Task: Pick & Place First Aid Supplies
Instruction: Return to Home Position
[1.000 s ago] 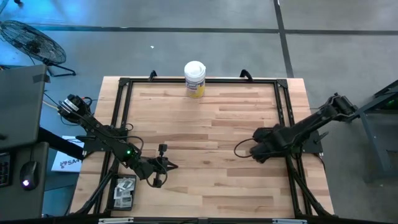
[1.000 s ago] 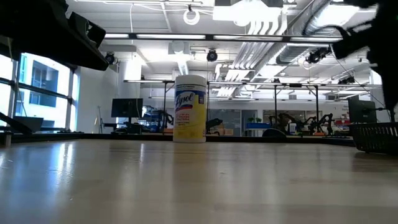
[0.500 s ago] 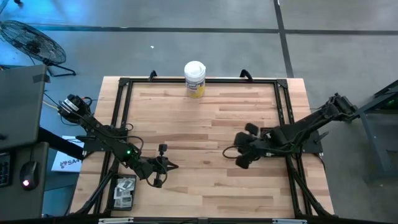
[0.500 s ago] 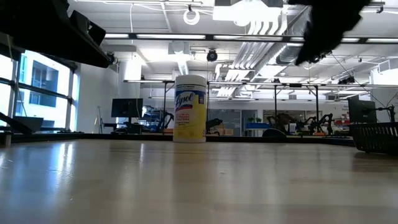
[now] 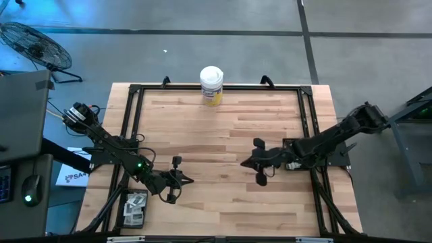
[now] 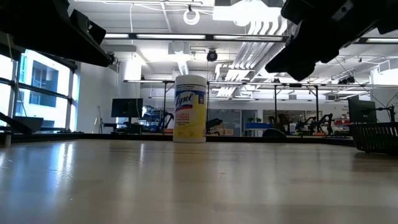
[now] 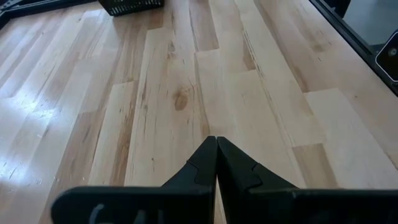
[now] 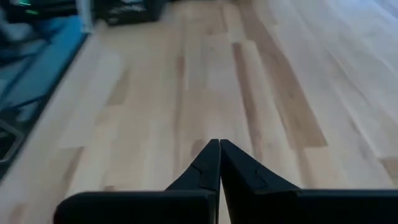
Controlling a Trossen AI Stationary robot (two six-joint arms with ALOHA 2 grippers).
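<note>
The first aid supplies show as pale packets (image 5: 137, 201) lying in a black basket (image 5: 127, 214) off the table's near left corner. My left gripper (image 5: 187, 180) hovers shut over the near left part of the wooden table (image 5: 223, 202), its fingertips (image 7: 216, 149) closed on nothing. Near the table's middle, my right gripper (image 5: 246, 164) hangs above the boards and points toward the left edge. In the right wrist view it (image 8: 218, 148) is shut and holds nothing. In the low view it (image 6: 280, 62) is a dark shape at the upper right.
A tall white canister with a yellow label (image 5: 211, 86) stands at the table's far edge (image 6: 189, 109). A black frame (image 5: 132, 121) runs along the table's sides. Another black basket (image 6: 376, 137) sits at the right, also seen in the left wrist view (image 7: 132, 5).
My right gripper has swung from pointing down at the table's right side to slanting forward. It has moved toward the table's middle and left, rolled about its own line and shut its fingers on nothing. The left arm has kept still.
</note>
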